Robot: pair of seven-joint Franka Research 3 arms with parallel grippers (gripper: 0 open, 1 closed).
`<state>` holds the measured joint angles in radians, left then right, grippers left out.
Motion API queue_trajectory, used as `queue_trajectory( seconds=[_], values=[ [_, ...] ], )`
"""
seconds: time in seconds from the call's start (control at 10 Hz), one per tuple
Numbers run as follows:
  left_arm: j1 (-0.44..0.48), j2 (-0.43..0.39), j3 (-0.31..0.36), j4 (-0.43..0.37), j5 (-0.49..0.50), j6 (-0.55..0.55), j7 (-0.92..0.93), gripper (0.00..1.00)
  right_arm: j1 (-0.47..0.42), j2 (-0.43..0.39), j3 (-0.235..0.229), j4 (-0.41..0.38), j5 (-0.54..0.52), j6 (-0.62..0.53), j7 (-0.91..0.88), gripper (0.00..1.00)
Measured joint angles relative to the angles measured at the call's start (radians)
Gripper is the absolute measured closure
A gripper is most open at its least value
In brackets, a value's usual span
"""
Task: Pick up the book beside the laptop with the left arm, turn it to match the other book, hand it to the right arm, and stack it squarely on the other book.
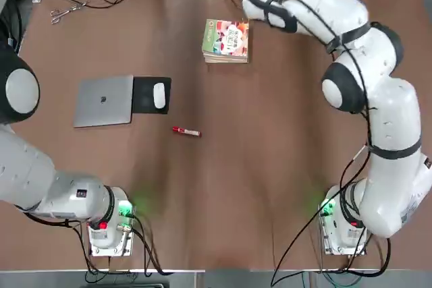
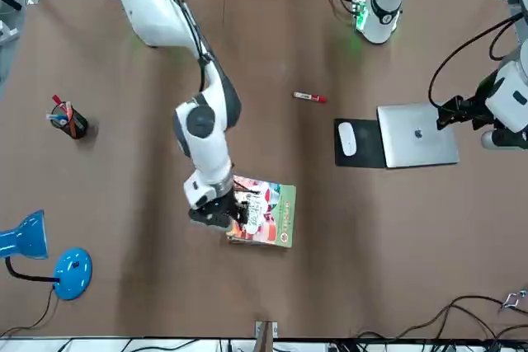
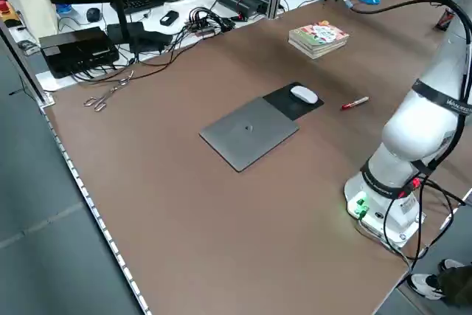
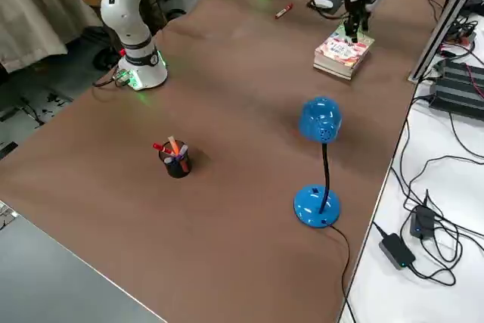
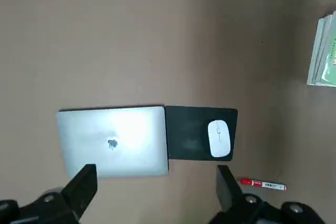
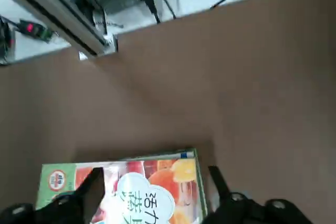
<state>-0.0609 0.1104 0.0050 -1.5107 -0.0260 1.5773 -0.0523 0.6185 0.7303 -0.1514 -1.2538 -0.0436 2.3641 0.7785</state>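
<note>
Brown tabletop (image 1: 270, 133) with two white arms mounted at its near edge and cables, boxes and a metal frame along its far edge. Stack: the book (image 1: 226, 37), its peach-and-green cover facing up, lies flat on top of the other book (image 3: 313, 47), of which only the page edges show beneath; the two sit at the far side of the table, well apart from the laptop (image 1: 104, 100). Their edges look roughly aligned in the top view. Right gripper (image 2: 221, 213): moving above the stack's edge on the robot's right, fingers spread apart and holding nothing; the right wrist view shows both fingers (image 6: 86, 184) clear of the cover, one above it and the other near its right edge. Left gripper (image 5: 157, 192): parked high above the laptop, fingers wide apart and empty. Laptop: closed, silver, lying flat on the robot's left half of the table. Black mouse pad (image 1: 150, 94): touching the laptop's edge, carrying a white mouse (image 1: 159, 95). Red marker (image 1: 185, 131): lying on the table near the mouse pad. Blue desk lamp (image 4: 319, 158) and black pen cup (image 4: 176, 160): standing on the robot's right side of the table, apart from each other. Scissors (image 1: 65, 11): at the far left corner.
</note>
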Motion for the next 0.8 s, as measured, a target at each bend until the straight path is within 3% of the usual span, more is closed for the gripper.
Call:
queue_trajectory(
  seconds=[0.1,0.4,0.8],
  values=[
    [0.000,0.000,0.000,0.000,0.000,0.000,0.000,0.00,-0.027,-0.031,0.001,0.000,0.001,-0.010,-0.036,0.00],
    [0.001,0.000,0.002,0.000,0.000,0.000,0.000,0.00,-0.131,-0.119,0.004,0.002,0.064,-0.170,-0.213,0.00],
    [0.017,0.001,0.003,0.001,0.000,0.000,-0.001,0.00,-0.395,-0.263,0.004,0.002,0.164,-0.463,-0.655,0.00]
  ],
)
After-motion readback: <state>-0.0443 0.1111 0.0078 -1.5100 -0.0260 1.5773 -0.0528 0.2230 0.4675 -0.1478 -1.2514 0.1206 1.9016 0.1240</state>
